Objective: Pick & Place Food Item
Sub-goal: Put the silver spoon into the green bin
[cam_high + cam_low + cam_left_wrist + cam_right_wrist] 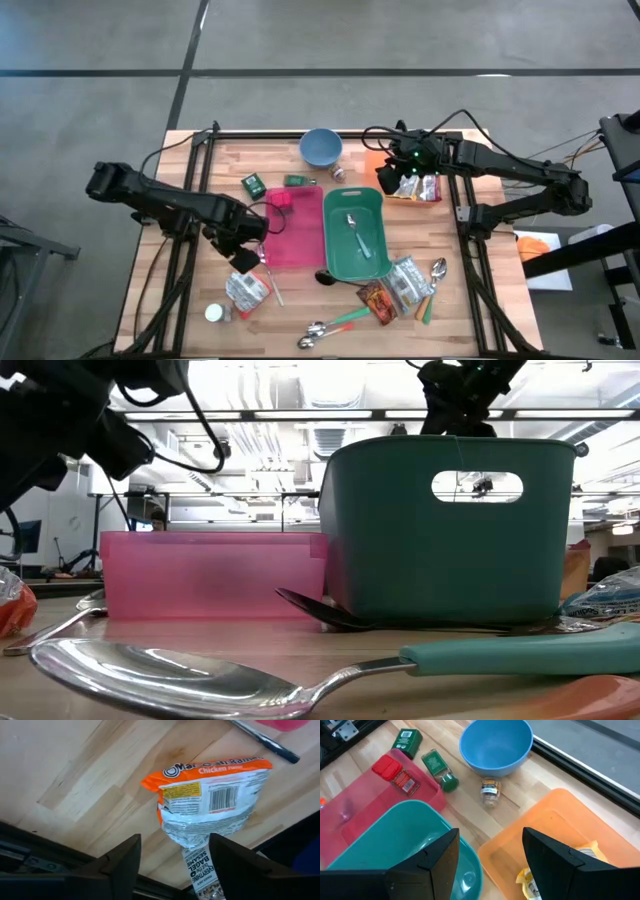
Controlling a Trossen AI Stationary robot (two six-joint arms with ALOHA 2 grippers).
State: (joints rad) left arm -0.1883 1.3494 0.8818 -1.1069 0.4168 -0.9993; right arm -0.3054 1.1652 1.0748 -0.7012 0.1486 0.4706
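Note:
An orange and clear ramen packet [210, 795] lies flat on the wooden table near its front left [245, 290], against a jar of sesame bagel seasoning [200, 872]. My left gripper [172, 862] hangs open just above the ramen packet's clear end, a finger on either side and touching nothing; the high view shows this gripper [245, 258] beside the pink tray [295, 240]. My right gripper [490, 857] waits open and holding nothing at the back right [400, 182], above the gap between the teal bin [395, 835] and the orange bin [560, 820].
The teal bin [326, 235] holds a spoon. The orange bin holds food packets [420, 188]. A blue bowl [321, 148] and spice jars [298, 181] stand at the back. More packets [390, 295] and spoons [330, 325] lie near the front edge. A metal spoon [265, 740] lies beside the ramen.

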